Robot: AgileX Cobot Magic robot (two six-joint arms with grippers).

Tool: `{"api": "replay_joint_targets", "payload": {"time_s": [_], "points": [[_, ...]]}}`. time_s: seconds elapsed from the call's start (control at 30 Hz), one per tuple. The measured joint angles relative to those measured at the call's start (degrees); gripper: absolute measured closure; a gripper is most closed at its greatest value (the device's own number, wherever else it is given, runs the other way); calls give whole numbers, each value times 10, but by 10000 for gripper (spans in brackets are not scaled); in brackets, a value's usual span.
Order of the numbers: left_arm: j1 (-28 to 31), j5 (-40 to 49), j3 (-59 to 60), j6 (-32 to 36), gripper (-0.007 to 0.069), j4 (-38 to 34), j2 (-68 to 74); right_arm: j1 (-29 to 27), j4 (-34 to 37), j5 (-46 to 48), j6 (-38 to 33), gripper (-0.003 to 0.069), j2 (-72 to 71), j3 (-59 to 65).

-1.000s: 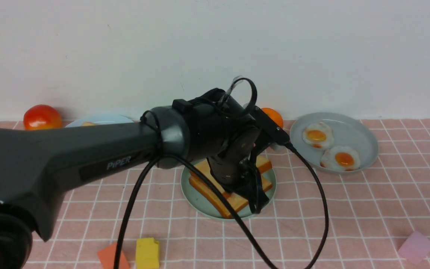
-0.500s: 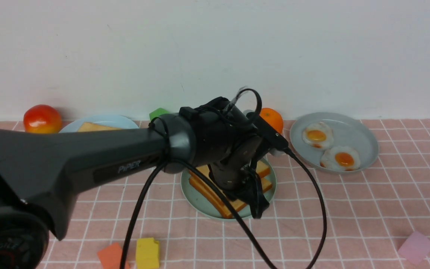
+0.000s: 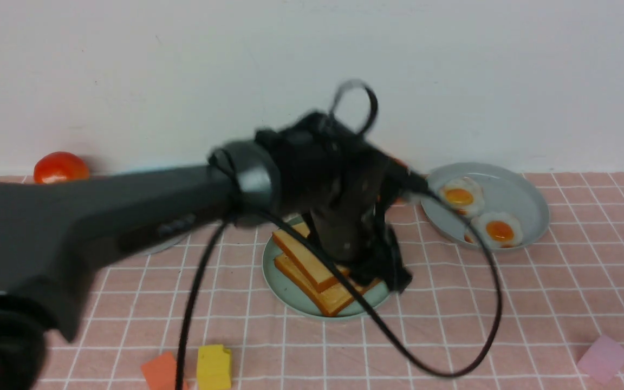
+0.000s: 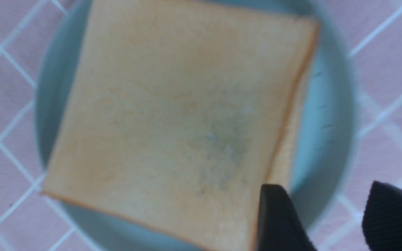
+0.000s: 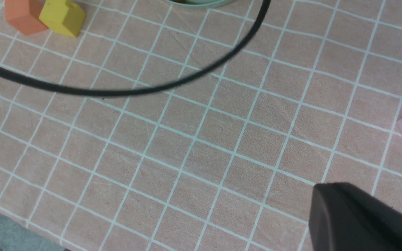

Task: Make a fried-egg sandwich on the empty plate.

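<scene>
The mint-green plate (image 3: 290, 292) at the table's middle carries the fried-egg sandwich: a top toast slice (image 3: 304, 253) lying on a lower slice (image 3: 336, 299). No egg shows between them. In the left wrist view the top toast (image 4: 173, 122) covers most of the plate (image 4: 333, 104), with the lower slice's edge (image 4: 286, 157) peeking out. My left gripper (image 4: 333, 223) hangs open just above the sandwich's right edge, nothing between its fingers (image 4: 277, 216). It is blurred in the front view, where the left gripper (image 3: 390, 268) sits. My right gripper (image 5: 361, 219) hovers shut over bare cloth near the front right.
A grey plate (image 3: 528, 211) with two fried eggs (image 3: 499, 230) stands at the back right. A tomato (image 3: 60, 168) is at the back left. Yellow (image 3: 213, 367), orange (image 3: 160, 371) and pink (image 3: 604, 357) blocks lie near the front edge. The left arm's cable (image 3: 453, 368) loops low over the cloth.
My left gripper has opened. The arm has lifted and swung slightly right.
</scene>
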Motion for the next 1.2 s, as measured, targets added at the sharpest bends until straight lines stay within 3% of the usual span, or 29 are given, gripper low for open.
{"api": "replay_joint_targets", "payload": {"time_s": [0.1,0.2,0.3,0.43,0.57,0.83,1.0,1.2], "points": [[0,18,-17,0,388,-24,-64,0,0,0,0,653,0,0],[0,21,-19,1,554,-41,-150,0,0,0,0,653,0,0],[0,-1,9,6,638,-52,-234,0,0,0,0,653,0,0],[0,-53,102,9,638,-68,-361,0,0,4,0,653,0,0],[0,-155,290,9,638,-89,-547,0,0,6,0,653,0,0],[0,-329,583,9,638,-134,-750,0,3,9,0,653,0,0],[0,-397,681,9,638,-139,-827,0,11,32,2,651,0,0],[0,-409,712,12,638,-134,-865,0,11,49,2,648,0,0]]}}
